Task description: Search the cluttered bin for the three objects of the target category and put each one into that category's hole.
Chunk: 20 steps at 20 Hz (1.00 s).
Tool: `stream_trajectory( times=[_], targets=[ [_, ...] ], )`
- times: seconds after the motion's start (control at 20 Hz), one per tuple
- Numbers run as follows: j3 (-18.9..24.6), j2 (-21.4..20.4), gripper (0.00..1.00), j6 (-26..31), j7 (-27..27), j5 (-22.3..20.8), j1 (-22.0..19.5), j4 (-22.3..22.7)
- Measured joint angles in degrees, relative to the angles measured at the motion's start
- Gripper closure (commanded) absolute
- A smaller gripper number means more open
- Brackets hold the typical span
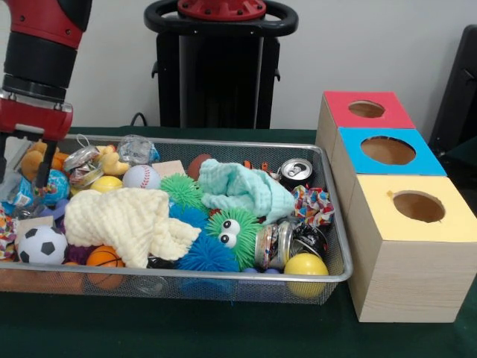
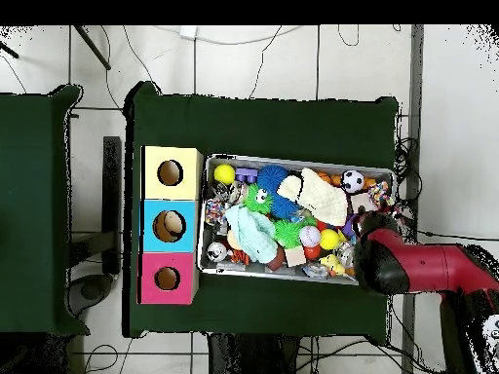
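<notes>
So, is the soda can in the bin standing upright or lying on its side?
Tilted, neither fully upright nor flat. The soda can leans at the bin's far edge, its silver top with the pull tab facing the front camera.

We see a tabletop [image 1: 223, 332] covered in dark green cloth. Directly on it sits a wire mesh bin [image 1: 332, 246], heaped with toys, cloths and cans. Just beside the bin, at its end nearest the soda can, stands a row of three wooden boxes, each with a round hole on top: a yellow-topped box [image 1: 406, 246], a blue-topped box [image 1: 387, 153] and a red-topped box [image 1: 365, 110], set touching one another.
</notes>
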Motion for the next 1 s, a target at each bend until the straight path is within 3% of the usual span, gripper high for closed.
stream_trajectory(
  times=[0.5,1.0],
  targets=[
    [-0.6,2.4,0.00,-2.3,0.0,-0.1,-0.7,0.0],
    [-4.9,5.7,0.00,-9.6,0.0,-0.1,0.1,0.4]
  ],
)
